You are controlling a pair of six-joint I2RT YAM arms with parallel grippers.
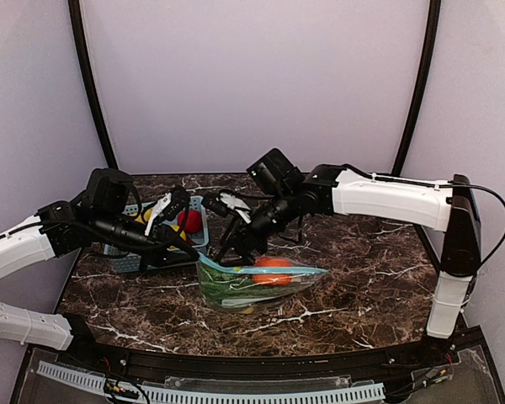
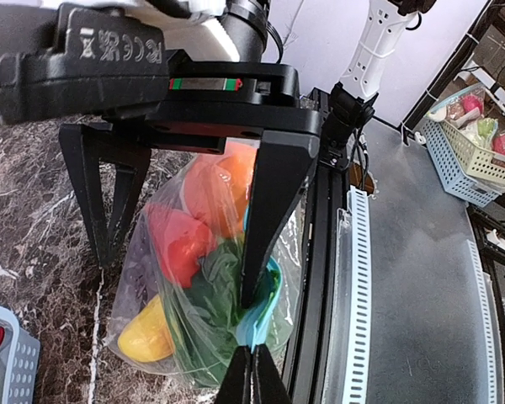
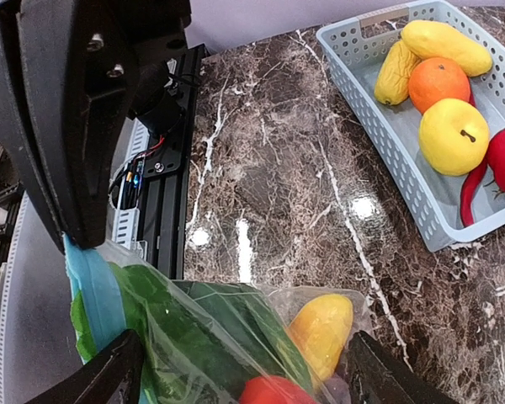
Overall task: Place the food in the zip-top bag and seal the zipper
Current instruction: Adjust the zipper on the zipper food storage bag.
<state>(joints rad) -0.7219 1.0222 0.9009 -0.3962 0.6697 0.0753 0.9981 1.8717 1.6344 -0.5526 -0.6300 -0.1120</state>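
The clear zip-top bag point(image 1: 257, 286) lies at mid-table holding food: an orange piece point(image 1: 273, 269), a red piece point(image 2: 181, 240), a yellow piece point(image 2: 147, 332), green leaves point(image 2: 210, 295). Its teal zipper point(image 2: 265, 311) runs along the top edge. My left gripper point(image 2: 253, 358) is shut on the zipper's end; it also shows in the top view point(image 1: 192, 252). My right gripper point(image 3: 242, 358) is open, its fingers point(image 2: 269, 219) straddling the bag, one on each side. In the top view the right gripper point(image 1: 236, 244) sits just right of the left one.
A teal lattice basket point(image 1: 198, 220) stands back left of the bag with a yellow apple point(image 3: 453, 135), an orange, yellow pieces and red pieces in it. The table's black front rail point(image 2: 320, 278) runs close beside the bag.
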